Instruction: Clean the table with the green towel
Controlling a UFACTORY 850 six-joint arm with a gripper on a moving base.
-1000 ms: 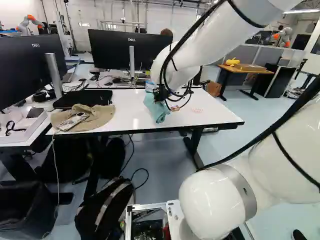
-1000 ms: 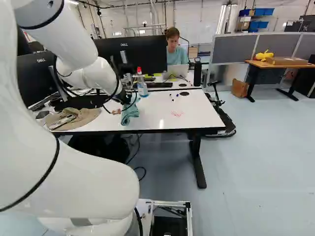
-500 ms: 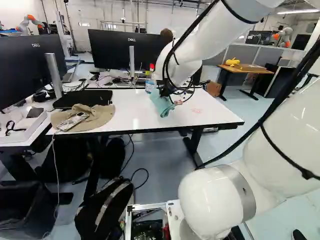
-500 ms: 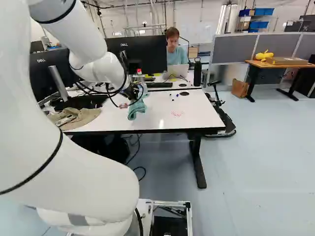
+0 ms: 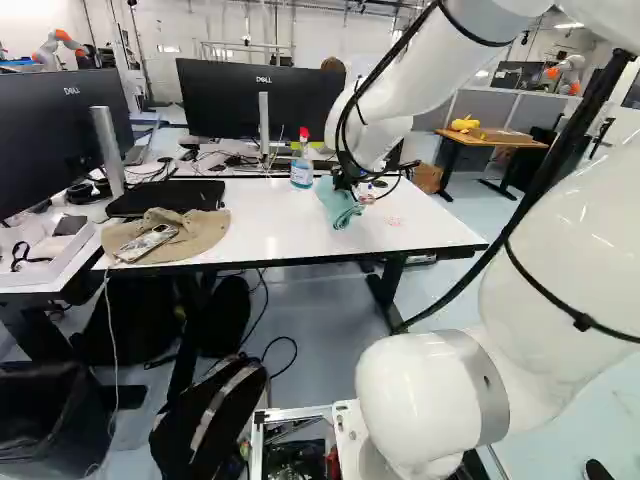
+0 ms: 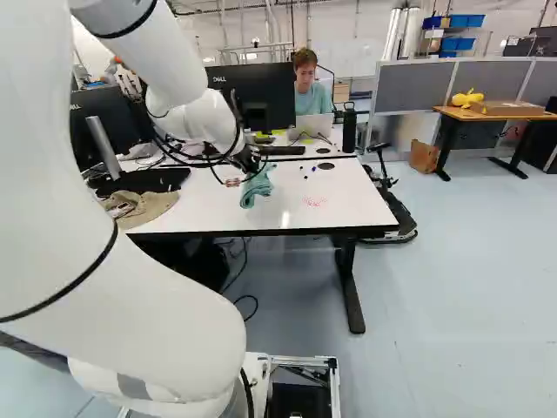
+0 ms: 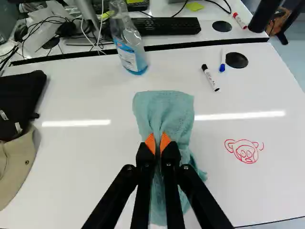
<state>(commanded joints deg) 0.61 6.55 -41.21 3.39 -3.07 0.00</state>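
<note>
The gripper [image 5: 345, 182] is pinched closed on the green towel [image 7: 164, 112], which spreads ahead of and beneath the fingers and probably touches the white table [image 7: 86, 162]. Farther ahead stands a spray bottle [image 7: 129, 55]; beside the gripper is a red drawing [image 7: 245, 151].

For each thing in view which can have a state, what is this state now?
Gripper: shut on the towel
Green towel: bunched, held
Spray bottle: upright, partly filled with blue liquid
Black-capped marker: capped, lying
Blue-capped marker: capped, lying
Red drawing: not wiped off
Laptop: open
Hat: lying on the table
Monitors: upright, on or off cannot be told
</note>
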